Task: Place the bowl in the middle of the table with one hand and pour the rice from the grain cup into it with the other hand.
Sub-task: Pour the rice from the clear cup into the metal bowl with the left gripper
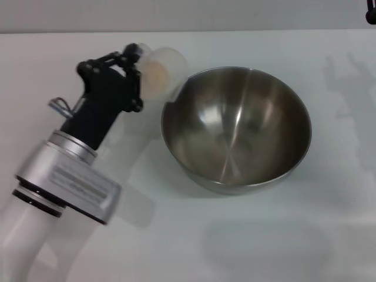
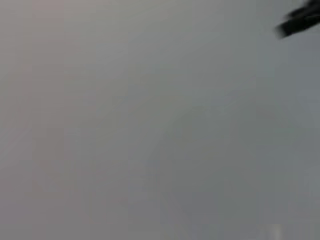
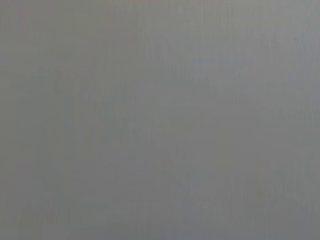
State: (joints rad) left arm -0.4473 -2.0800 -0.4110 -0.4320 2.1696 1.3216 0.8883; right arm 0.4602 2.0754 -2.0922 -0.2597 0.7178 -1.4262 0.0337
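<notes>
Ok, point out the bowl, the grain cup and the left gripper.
bowl (image 1: 235, 135): head view, on the shiny inside wall.
grain cup (image 1: 167, 67): head view, on its frosted side, tipped toward the bowl's rim.
left gripper (image 1: 134, 59): head view, between the black fingertips at the cup.

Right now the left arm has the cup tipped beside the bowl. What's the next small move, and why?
Probably carry the grain cup a bit further over the bowl rim before tipping more. The left gripper holds it tilted at the rim's edge, rice is still inside, and the bowl looks empty, so pouring now might spill onto the table.
</notes>
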